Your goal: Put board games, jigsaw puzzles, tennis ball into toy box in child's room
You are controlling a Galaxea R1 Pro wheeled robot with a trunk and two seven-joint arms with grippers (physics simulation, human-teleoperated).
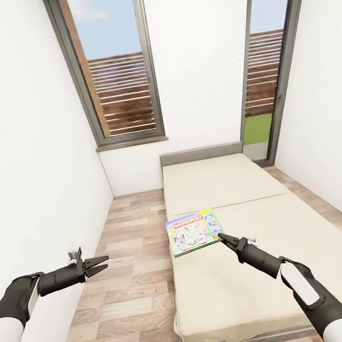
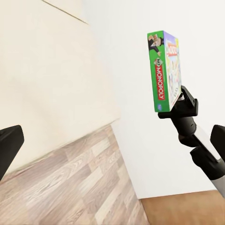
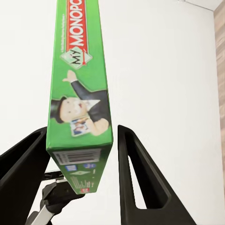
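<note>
The Monopoly board game is a flat box with green edges, held near the left edge of the beige bed. My right gripper is shut on its right corner. In the right wrist view the green edge runs between the two black fingers. In the left wrist view the box hangs well clear of the mattress, pinched by the right gripper. My left gripper is open and empty over the wood floor left of the bed. The toy box and table are out of view.
The room is narrow, with white walls close on both sides. A window is at the far left and a glass door at the far right. A wood-plank floor strip runs between the left wall and the bed.
</note>
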